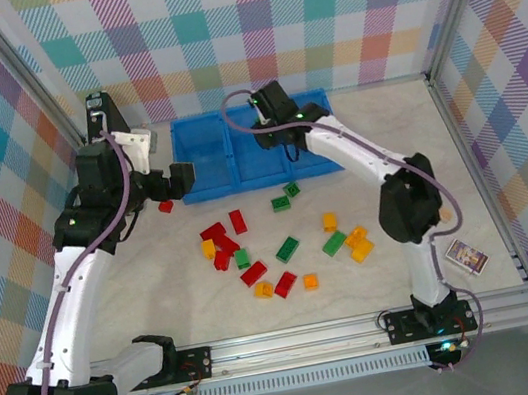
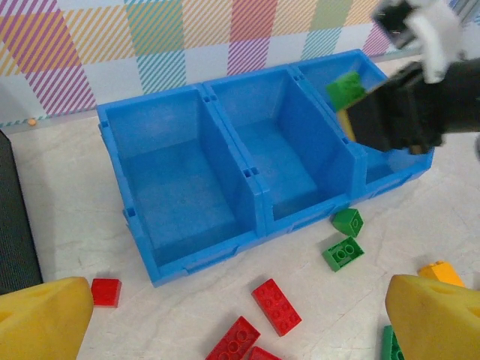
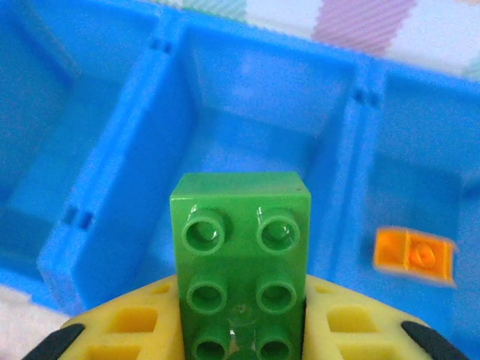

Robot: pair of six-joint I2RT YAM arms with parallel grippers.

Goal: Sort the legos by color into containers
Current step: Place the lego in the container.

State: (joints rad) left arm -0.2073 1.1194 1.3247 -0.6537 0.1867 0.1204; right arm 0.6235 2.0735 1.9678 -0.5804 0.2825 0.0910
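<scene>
Open-top three-bin blue plastic tray (image 1: pixel 206 167): left and middle bins have bare floors, with dividers between them, and the white-and-black right arm (image 1: pixel 353 154) hangs over its right end. Loose red, green and orange studded plastic bricks (image 1: pixel 287 249) clutter the mid-bench (image 1: pixel 159 296). Bench is bare at near-left and far-right.

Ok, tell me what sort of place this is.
Likely a robot test cell, not a home: plaid backdrop walls, an aluminium rail bearing two arms, and a table of legos beside blue bins.
</scene>
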